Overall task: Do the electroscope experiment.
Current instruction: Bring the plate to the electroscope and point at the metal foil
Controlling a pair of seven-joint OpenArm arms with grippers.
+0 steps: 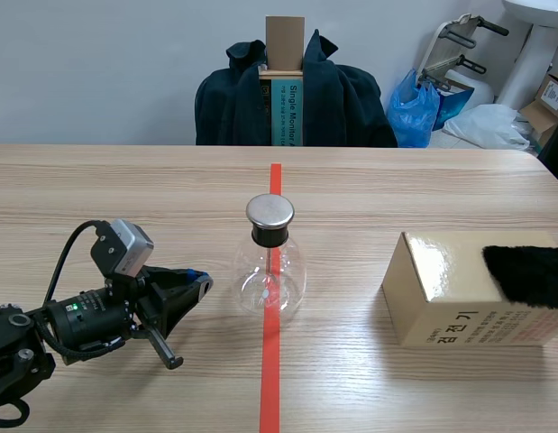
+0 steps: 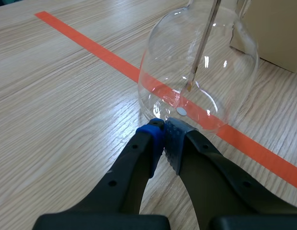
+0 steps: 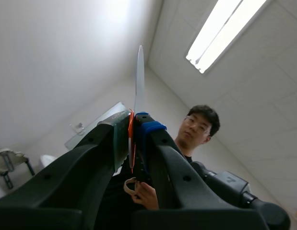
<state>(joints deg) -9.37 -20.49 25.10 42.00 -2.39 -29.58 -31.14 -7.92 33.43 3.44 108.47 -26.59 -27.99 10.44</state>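
"While the left gripper (image 1: 201,278) lies low with its pads (image 2: 152,136) pinched together on nothing, where's the main piece?"

"Right at its three o'clock. The glass flask (image 1: 269,275) stands upright on the red tape line (image 1: 271,379), mid-table, with its metal cap (image 1: 269,211) on top. Further toward three o'clock, well apart, sits a cardboard box (image 1: 441,298) with black fur (image 1: 531,275) lying on its right end."

"And the right gripper (image 3: 134,124)?"

"You won't find it over the table. Its own camera shows it clenched on a thin pale strip (image 3: 139,76) that points up at twelve o'clock toward the ceiling light (image 3: 225,28)."

"So what's the step?"

"My guess is charging that strip on the fur, then bringing it to the cap. To do it well I'd rub it firmly along its free length, then lower it slowly to the cap without knocking the flask. I'd also leave the left arm where it is, since a nudge at the base could slide the glass."

"Does any view add something?"

"The left wrist camera shows the thin rod (image 2: 202,57) hanging inside the glass, and the fingertips right at the flask's base. Whether they're touching it or just beside it, I can't tell. The table view alone shows the fur."
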